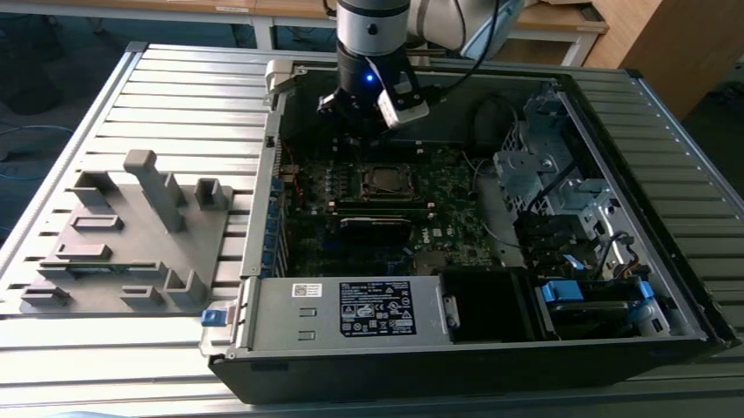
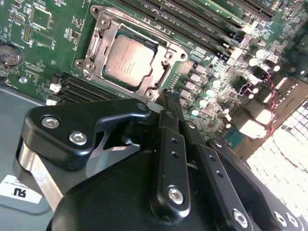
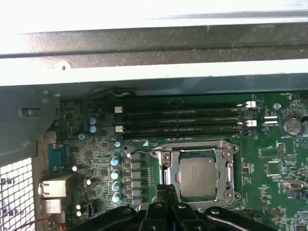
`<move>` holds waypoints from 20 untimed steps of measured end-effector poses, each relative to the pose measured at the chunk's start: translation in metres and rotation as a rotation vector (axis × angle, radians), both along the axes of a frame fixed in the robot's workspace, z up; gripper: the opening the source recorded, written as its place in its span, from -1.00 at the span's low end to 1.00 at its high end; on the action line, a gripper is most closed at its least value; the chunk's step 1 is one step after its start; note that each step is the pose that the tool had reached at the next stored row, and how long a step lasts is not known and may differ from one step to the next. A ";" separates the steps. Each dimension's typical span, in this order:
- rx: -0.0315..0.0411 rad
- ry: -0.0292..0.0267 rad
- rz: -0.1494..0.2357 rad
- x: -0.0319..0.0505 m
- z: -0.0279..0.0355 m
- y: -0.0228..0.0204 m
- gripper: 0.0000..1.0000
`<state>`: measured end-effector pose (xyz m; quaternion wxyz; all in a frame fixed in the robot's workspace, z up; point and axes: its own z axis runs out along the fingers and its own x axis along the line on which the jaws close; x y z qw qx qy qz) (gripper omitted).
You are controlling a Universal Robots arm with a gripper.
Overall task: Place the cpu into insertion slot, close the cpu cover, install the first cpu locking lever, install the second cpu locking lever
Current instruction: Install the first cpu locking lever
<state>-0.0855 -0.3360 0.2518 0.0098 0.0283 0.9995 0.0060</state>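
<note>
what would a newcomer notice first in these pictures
The silver cpu shines in the middle of the green motherboard, framed by the metal cpu cover lying flat around it. The black claw, shut, looms right beside them, inside the open computer case.

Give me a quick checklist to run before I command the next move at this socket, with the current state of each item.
1. cpu lying flat in the insertion slot: ok.
2. cpu cover lowered around the chip: ok.
3. Cover locked down: cannot tell.
4. Tool shut and holding nothing: ok.
5. Tool tip clear of the cover's edge: cannot tell; in both wrist views it sits right beside that edge.
</note>
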 end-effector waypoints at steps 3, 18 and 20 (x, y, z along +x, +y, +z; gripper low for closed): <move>0.0000 -0.0008 0.000 -0.0051 -0.0001 0.0000 -0.79; -0.0001 -0.0034 0.000 -0.0166 0.0071 -0.0001 -0.79; -0.0001 -0.0043 0.000 -0.0180 0.0072 -0.0001 -0.79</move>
